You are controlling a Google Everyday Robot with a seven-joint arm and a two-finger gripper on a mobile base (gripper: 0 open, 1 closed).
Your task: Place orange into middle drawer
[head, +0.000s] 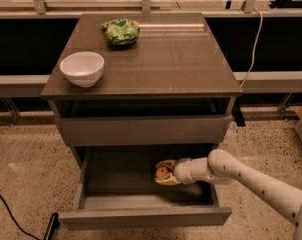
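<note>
Brown cabinet top (166,59) bearing bowl (82,68) and bag (120,31), speckled floor (21,174); orange (162,172) clasped between gripper (161,173) jaws inside open drawer (141,217).

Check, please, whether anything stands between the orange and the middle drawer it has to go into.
Nothing visible does. The hand is closed on the orange inside the open middle drawer, over its dark floor, and no other object shows beneath or around it there.
</note>
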